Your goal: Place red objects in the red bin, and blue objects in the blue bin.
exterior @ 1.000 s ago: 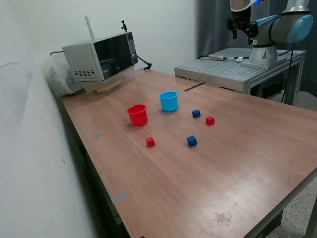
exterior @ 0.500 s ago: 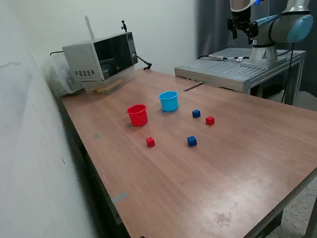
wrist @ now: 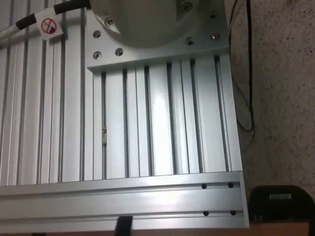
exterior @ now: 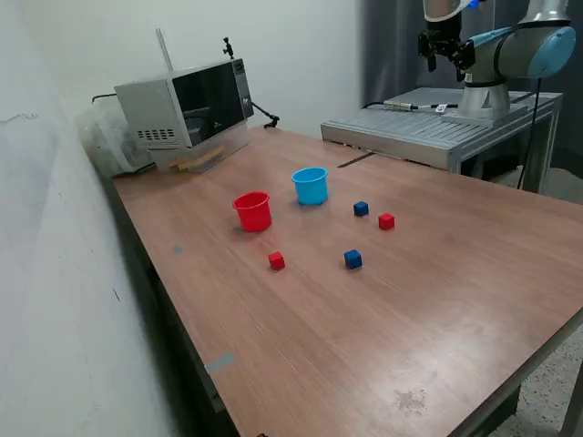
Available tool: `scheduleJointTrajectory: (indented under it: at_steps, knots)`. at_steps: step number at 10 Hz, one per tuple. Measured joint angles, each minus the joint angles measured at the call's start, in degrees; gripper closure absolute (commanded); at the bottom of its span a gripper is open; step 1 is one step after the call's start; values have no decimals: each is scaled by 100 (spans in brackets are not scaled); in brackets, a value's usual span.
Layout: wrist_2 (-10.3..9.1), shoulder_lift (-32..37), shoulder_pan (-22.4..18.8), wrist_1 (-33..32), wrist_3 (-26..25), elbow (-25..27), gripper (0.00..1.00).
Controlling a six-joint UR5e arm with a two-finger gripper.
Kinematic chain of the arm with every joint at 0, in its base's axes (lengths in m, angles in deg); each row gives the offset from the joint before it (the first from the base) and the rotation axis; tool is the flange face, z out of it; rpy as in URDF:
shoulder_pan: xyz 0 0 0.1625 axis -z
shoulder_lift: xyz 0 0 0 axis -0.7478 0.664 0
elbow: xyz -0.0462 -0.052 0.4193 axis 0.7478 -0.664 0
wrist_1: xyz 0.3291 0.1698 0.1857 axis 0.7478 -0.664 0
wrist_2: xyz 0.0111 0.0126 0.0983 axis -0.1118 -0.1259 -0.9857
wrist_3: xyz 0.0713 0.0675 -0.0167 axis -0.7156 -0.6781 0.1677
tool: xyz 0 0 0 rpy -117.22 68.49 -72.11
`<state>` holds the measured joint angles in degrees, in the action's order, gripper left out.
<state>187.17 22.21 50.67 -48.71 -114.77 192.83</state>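
Four cubes wait on the table, none sorted yet.

Nearest us, a red cube and blue cube; farther, a second red and second blue, then the red cup and blue cup. They look light and rigid; we'd pinch flat opposite faces. Far right, our gripper hangs high; its fingers are apart.

Exterior overlooks table; wrist faces slotted platform
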Motion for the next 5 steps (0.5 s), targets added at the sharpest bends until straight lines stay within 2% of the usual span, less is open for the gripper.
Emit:
scheduleJointTrajectory:
  at_steps: [5]
  knots:
    - [-5,-37,8,-96,5,-61,0]
